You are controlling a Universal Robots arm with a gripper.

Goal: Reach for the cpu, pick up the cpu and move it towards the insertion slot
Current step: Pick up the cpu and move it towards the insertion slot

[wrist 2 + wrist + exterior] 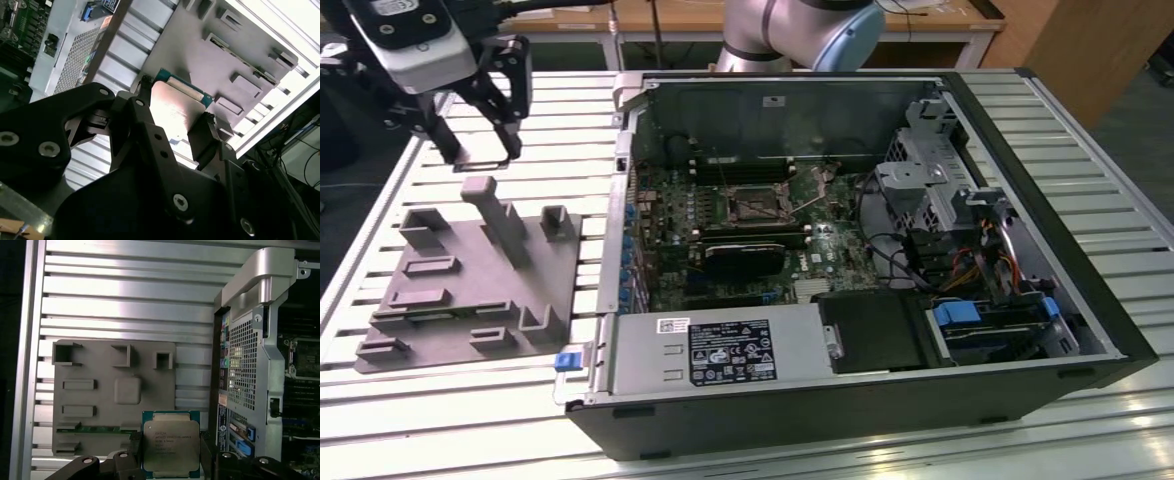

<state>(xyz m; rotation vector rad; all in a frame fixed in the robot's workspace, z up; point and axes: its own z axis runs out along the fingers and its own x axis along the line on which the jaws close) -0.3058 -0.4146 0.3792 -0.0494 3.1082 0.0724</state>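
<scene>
Our gripper is clenched on the cpu, fingers pinching two opposite edges, lifted clear above the grey tray on the counter. We judge the chip light, stiff and fragile, best held by its rim. The insertion slot lies well apart, inside the computer case.

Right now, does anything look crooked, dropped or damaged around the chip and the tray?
Nothing stands out. The cpu sits squarely between the end effector's fingers, lifted above the grey tray, which lies flat on the slatted table. The open computer case looks undisturbed, and the insertion slot is unobstructed.
</scene>
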